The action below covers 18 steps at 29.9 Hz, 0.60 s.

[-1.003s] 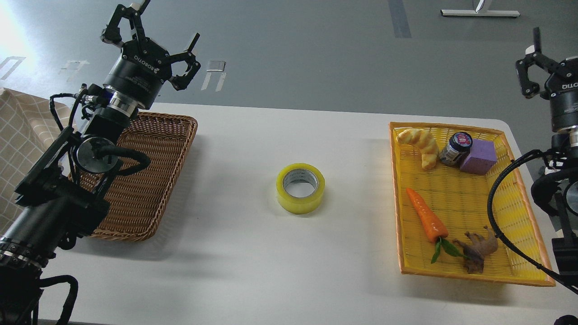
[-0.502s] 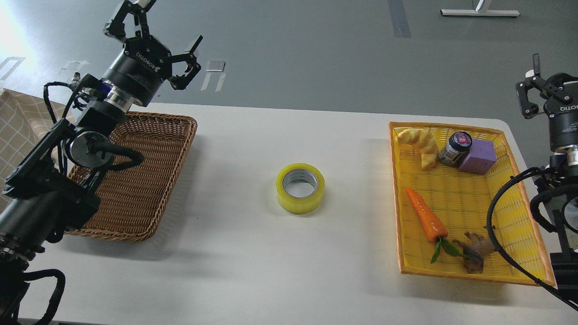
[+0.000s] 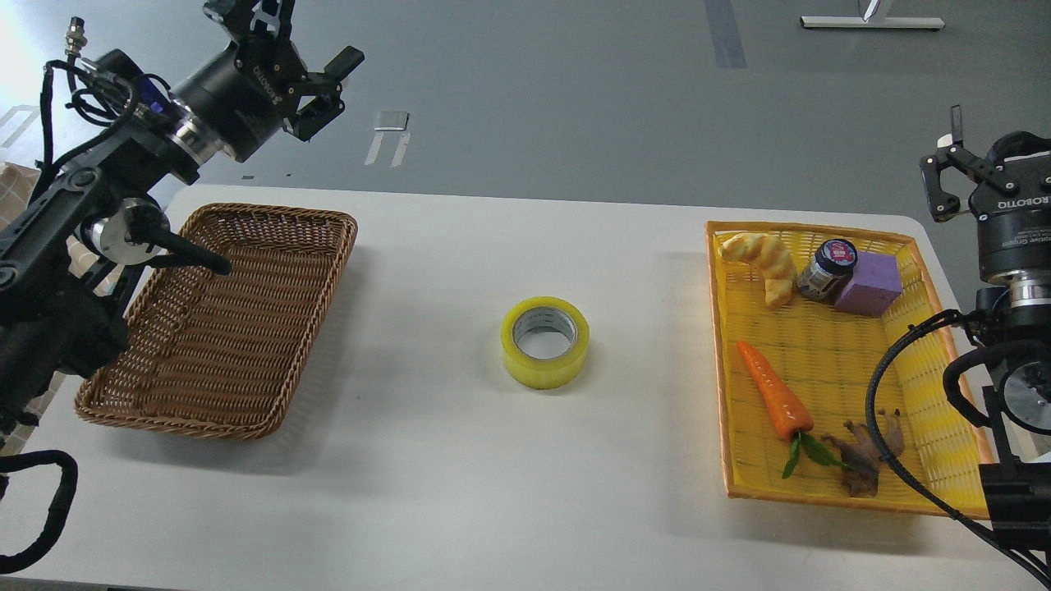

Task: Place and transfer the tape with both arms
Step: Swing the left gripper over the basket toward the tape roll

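Observation:
The tape, a wide yellow roll with a grey-white core, lies flat on the white table near its middle, core opening up. My left gripper is high at the top left, beyond the brown wicker basket, open and empty, far from the tape. My right gripper is at the far right edge, raised beside the yellow tray, open and empty, partly cut off by the view's edge.
The yellow tray on the right holds a croissant, a small jar, a purple block, a carrot and a brown ginger root. A black cable loops over the tray's right side. The wicker basket holds nothing.
My left arm has swung up and back to the left, uncovering the wicker basket. My right gripper has lowered slightly and shifted a little left. The tape has not moved.

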Motion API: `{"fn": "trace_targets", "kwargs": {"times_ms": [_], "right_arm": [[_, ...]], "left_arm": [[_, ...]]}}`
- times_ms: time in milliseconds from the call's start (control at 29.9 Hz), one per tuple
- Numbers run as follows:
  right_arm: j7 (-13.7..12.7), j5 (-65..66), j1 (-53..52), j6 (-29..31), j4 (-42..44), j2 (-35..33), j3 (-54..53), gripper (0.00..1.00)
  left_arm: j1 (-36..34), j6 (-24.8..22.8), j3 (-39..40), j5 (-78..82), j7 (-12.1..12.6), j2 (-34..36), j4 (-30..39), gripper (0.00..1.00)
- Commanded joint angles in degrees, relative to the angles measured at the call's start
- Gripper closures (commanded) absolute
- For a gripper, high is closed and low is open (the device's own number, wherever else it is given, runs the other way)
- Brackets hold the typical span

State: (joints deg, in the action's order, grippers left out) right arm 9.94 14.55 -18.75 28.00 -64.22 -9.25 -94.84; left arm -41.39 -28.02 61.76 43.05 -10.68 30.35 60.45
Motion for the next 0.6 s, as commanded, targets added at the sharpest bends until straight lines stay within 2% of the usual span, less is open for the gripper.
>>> {"fn": "trace_targets", "kwargs": {"times_ms": [0, 234, 368, 568], "right_arm": [[0.0, 0.04, 0.12, 0.0, -0.03, 0.29, 0.01, 0.0], [0.0, 0.04, 0.82, 0.0, -0.03, 0.29, 0.01, 0.0], [0.0, 0.04, 0.99, 0.0, -0.03, 0.29, 0.01, 0.0], [0.0, 0.04, 1.17, 0.0, -0.21, 0.29, 0.01, 0.0]], "left_arm": [[-1.41, 0.02, -1.11, 3.52, 0.22, 0.23, 0.2, 0.02], [-6.33, 0.02, -8.93, 12.21, 0.57, 1.28, 0.2, 0.02], [-7.83, 0.02, -9.37, 17.93, 0.57, 1.02, 0.37, 0.02], [-7.66, 0.02, -9.37, 30.5, 0.57, 0.58, 4.5, 0.02]]}}
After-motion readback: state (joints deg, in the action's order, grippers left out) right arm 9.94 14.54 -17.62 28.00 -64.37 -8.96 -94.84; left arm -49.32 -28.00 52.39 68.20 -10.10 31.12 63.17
